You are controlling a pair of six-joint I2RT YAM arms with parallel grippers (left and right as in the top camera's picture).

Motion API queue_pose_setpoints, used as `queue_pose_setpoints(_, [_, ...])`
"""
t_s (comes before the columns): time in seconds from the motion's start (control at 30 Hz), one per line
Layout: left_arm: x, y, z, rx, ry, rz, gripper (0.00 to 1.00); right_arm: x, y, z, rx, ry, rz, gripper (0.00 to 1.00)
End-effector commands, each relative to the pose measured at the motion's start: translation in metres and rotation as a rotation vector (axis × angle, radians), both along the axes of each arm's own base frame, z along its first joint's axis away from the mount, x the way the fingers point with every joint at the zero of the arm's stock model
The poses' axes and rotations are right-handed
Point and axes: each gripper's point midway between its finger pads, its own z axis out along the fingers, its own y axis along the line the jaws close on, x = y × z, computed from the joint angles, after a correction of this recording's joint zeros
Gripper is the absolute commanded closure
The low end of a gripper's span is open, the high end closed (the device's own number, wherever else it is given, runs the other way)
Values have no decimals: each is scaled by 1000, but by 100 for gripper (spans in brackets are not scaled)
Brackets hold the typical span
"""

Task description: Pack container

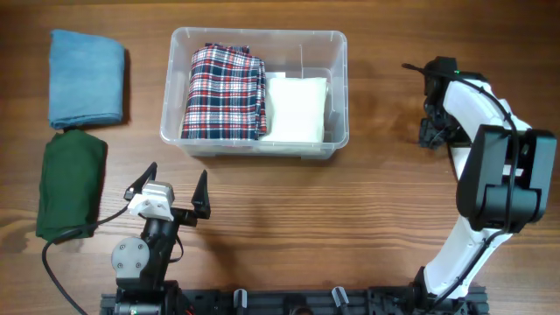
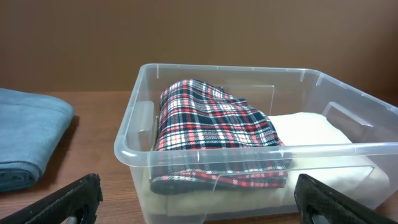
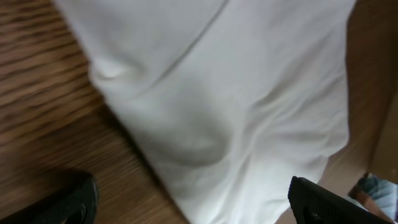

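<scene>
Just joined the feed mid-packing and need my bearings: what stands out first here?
The clear container at top centre already holds a red plaid cloth on its left side and a white cloth beside it. Left of it on the table lie a folded blue cloth and, below that, a dark green cloth, near the open left gripper.

1. Open-topped container (image 1: 254, 150): plaid cloth (image 1: 225, 92) and white cloth (image 1: 296, 107) cover its floor.
2. Blue cloth (image 1: 86, 77) and green cloth (image 1: 70, 184) block the left edge.
3. Bare surface (image 1: 350, 219) between container and near edge.
</scene>
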Motion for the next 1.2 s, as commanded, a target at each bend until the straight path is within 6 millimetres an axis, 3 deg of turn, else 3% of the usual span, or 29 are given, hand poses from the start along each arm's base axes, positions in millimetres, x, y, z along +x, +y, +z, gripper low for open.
queue_pose_setpoints(0.0, [0,0,-2,-2,2,2,0,-30,-16,-42,8,128,-68,1])
queue_pose_setpoints(0.17, [0,0,-2,-2,2,2,0,-35,-34,-42,-15,112,-121,7])
queue_pose_setpoints(0.37, [0,0,-2,-2,2,2,0,-40,-45,-42,-18,93,-174,32])
queue_pose_setpoints(0.73, [0,0,-2,-2,2,2,0,-25,-46,-46,-19,7,-195,63])
queue_pose_setpoints(1.0, [0,0,-2,-2,2,2,0,10,-55,-48,-29,-86,-87,64])
queue_pose_setpoints(1.1, [0,0,-2,-2,2,2,0,29,-60,-46,-40,-123,-16,51])
queue_pose_setpoints(1.13, [0,0,-2,-2,2,2,0,34,-61,-45,-45,-133,6,41])
queue_pose_setpoints(1.17, [0,0,-2,-1,2,2,0,38,-62,-45,-46,-135,28,38])
